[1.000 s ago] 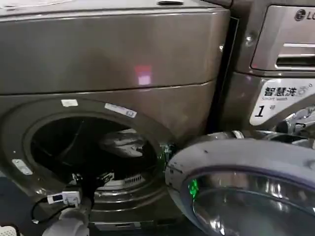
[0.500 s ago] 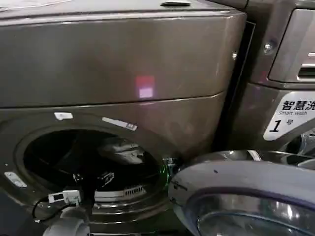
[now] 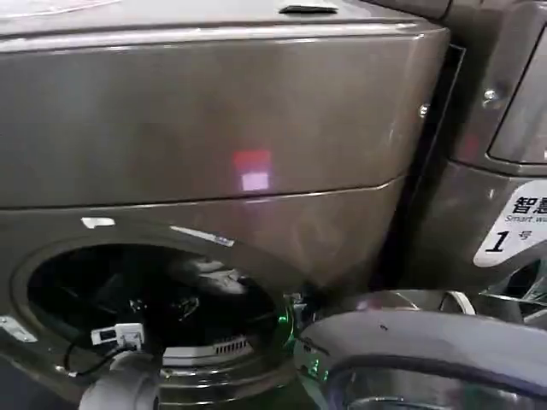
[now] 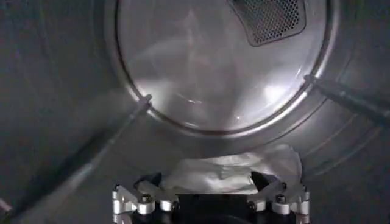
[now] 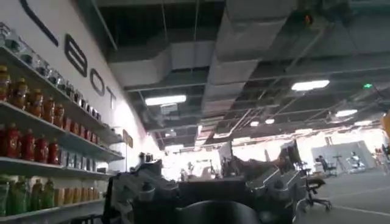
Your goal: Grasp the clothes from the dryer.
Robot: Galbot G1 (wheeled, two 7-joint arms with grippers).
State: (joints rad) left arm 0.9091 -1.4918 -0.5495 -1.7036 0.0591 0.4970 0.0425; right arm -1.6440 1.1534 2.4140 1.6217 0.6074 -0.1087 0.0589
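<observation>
**Left arm just inside the drum, cloth ahead of its fingers**

Two bronze-grey machines stand side by side; the big bronze-grey metal front-loading dryer (image 3: 214, 120) has its round porthole open, and its glass-and-chrome door (image 3: 427, 359) swings out low to the right, crowding the space before the neighbouring machine with the white "1" sticker (image 3: 513, 232). The left arm reaches in through the hole, a small white box with a black cable (image 3: 115, 335) riding on it at the rim. Inside, the left pincer (image 4: 210, 182) hangs with its fingers apart, short of the small bundle of soft white clothes (image 4: 234, 170) on the drum floor below the round back wall. The right pincer (image 5: 201, 195) points off at red-bottled shelves (image 5: 36, 122); whether it is apart or together I cannot tell.
</observation>
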